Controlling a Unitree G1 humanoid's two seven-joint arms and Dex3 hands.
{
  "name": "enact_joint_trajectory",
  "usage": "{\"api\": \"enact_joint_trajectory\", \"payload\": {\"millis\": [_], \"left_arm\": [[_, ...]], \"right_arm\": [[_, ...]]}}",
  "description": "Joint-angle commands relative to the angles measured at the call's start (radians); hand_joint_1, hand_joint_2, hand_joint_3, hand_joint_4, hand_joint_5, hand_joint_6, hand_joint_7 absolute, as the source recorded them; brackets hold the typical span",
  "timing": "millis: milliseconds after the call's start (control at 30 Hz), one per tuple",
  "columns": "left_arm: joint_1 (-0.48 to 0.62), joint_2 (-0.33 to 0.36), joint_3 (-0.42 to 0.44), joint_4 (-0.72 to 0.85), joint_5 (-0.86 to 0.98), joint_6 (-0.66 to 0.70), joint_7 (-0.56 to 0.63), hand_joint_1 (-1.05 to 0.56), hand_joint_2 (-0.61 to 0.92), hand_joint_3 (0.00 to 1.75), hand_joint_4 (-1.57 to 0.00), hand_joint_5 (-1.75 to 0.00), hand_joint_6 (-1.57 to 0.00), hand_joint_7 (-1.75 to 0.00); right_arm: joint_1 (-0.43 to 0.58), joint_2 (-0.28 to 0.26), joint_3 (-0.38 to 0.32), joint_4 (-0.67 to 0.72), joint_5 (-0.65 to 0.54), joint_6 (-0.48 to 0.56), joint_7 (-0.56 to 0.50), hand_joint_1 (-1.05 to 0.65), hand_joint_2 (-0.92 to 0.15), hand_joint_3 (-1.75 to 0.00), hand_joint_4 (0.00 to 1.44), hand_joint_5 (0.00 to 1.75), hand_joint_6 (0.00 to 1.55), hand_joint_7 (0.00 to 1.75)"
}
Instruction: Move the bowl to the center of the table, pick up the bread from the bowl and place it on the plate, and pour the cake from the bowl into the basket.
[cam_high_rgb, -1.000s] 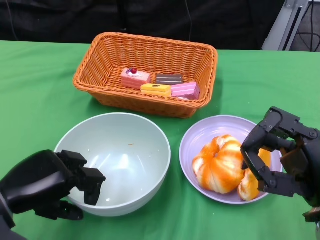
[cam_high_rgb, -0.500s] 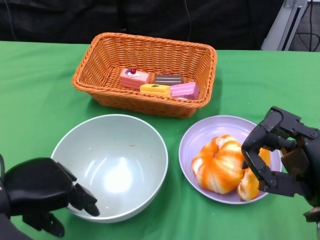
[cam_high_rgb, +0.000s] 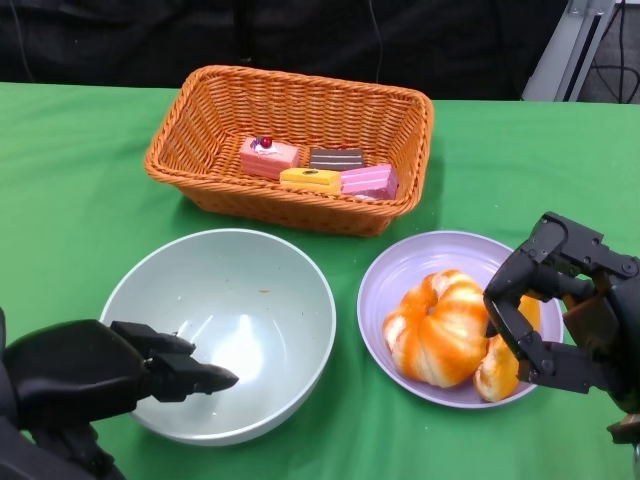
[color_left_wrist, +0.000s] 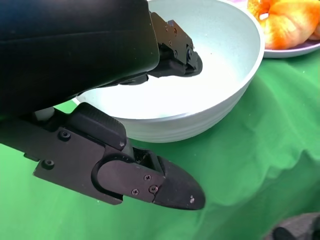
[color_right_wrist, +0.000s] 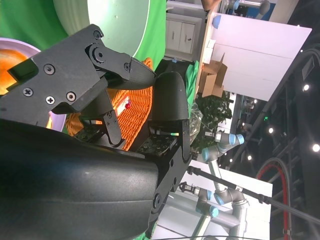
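Bowl (cam_high_rgb: 220, 330) empty, on the green bench (cam_high_rgb: 70, 180) just ahead of the left hand (cam_high_rgb: 110, 375); fingers spread, reaching over the near rim, gripping nothing; cakes (cam_high_rgb: 315, 168) already in the basket (cam_high_rgb: 290, 145); bread (cam_high_rgb: 440, 325) on the plate (cam_high_rgb: 415, 265); right hand (cam_high_rgb: 560, 305) beside it, fingers closed, empty.

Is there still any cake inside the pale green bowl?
No, the bowl is empty in the head view, and the cake pieces lie in the basket.

A robotics lab (robot arm (color_right_wrist: 220, 142), overhead lights (color_right_wrist: 306, 87)).
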Motion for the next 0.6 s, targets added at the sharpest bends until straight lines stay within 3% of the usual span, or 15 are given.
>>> {"api": "enact_joint_trajectory", "payload": {"millis": [33, 100, 200, 267, 433, 600], "left_arm": [[-0.015, 0.003, -0.002, 0.041, -0.279, 0.053, -0.165, -1.05, 0.92, 0.29, -0.10, -0.02, -0.15, -0.02], [-0.010, -0.035, 0.016, 0.046, -0.505, 0.139, -0.278, -1.05, 0.92, 0.32, -0.12, -0.03, -0.19, -0.03], [-0.005, -0.086, 0.052, 0.045, -0.693, 0.211, -0.355, -1.05, 0.92, 0.31, -0.16, -0.05, -0.24, -0.04], [-0.004, -0.121, 0.081, 0.045, -0.781, 0.241, -0.387, -1.01, 0.92, 0.33, -0.27, -0.09, -0.32, -0.06], [0.020, -0.263, 0.176, 0.038, -0.948, 0.339, -0.384, -0.87, 0.92, 0.29, -0.46, -0.12, -0.43, -0.05], [0.039, -0.406, 0.244, 0.010, -1.033, 0.426, -0.331, -0.56, 0.92, 0.17, -0.75, -0.20, -0.62, -0.07]], "right_arm": [[-0.001, -0.009, -0.008, -0.008, 0.003, 0.003, -0.004, -0.11, -0.55, -0.95, 0.76, 1.62, 0.67, 1.43], [-0.002, -0.010, -0.008, -0.004, 0.003, -0.002, -0.002, -0.12, -0.54, -0.94, 0.76, 1.62, 0.67, 1.42], [-0.003, -0.011, -0.008, -0.003, 0.006, 0.001, 0.000, -0.12, -0.55, -0.93, 0.76, 1.62, 0.67, 1.43], [-0.003, -0.010, -0.007, -0.005, 0.009, 0.008, 0.000, -0.11, -0.53, -0.97, 0.77, 1.62, 0.67, 1.43], [-0.001, -0.010, -0.006, -0.004, -0.001, 0.004, -0.002, -0.12, -0.51, -0.99, 0.77, 1.61, 0.68, 1.43], [0.004, -0.011, -0.003, -0.012, -0.004, 0.004, 0.000, -0.14, -0.50, -0.99, 0.78, 1.59, 0.68, 1.42]]}}
